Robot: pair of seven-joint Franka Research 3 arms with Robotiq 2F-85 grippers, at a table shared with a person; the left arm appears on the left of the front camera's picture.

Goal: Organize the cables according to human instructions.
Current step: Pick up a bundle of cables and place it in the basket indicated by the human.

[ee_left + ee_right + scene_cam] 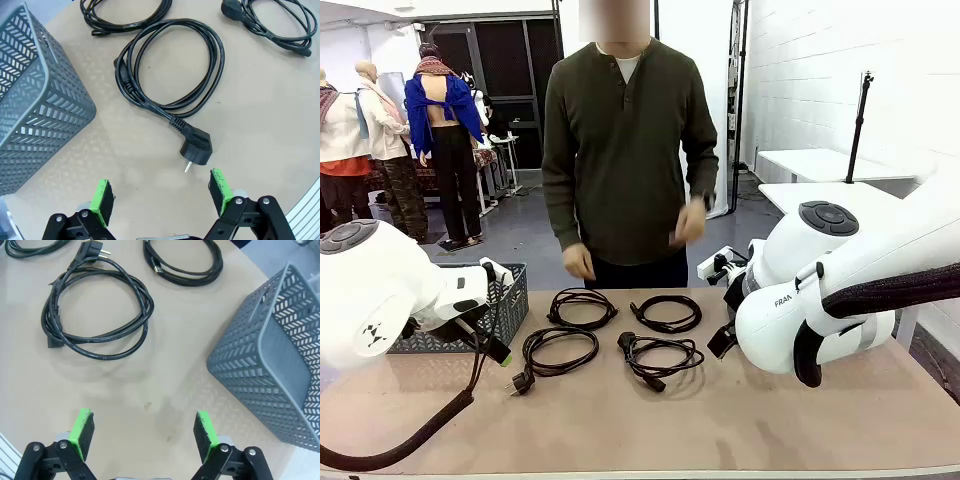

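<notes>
The tan table (620, 430) holds four coiled cables (216, 56) in two rows before the human (620, 150), none lifted yet; the left gripper (161, 187) and right gripper (144, 429) hover with jaws spread wide, empty; likely awaiting a cue; next, straddle the indicated coil's bundled strands; the human's hands (690, 222) are blurred, gesture unreadable; the right arm (840, 300) hides the table's right end.

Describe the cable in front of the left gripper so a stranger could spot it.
Find the grey basket at the left end of the table. Beside it, in a two-by-two block, take the near-left cable. Its round plug juts out leftward, on the basket side.
</notes>
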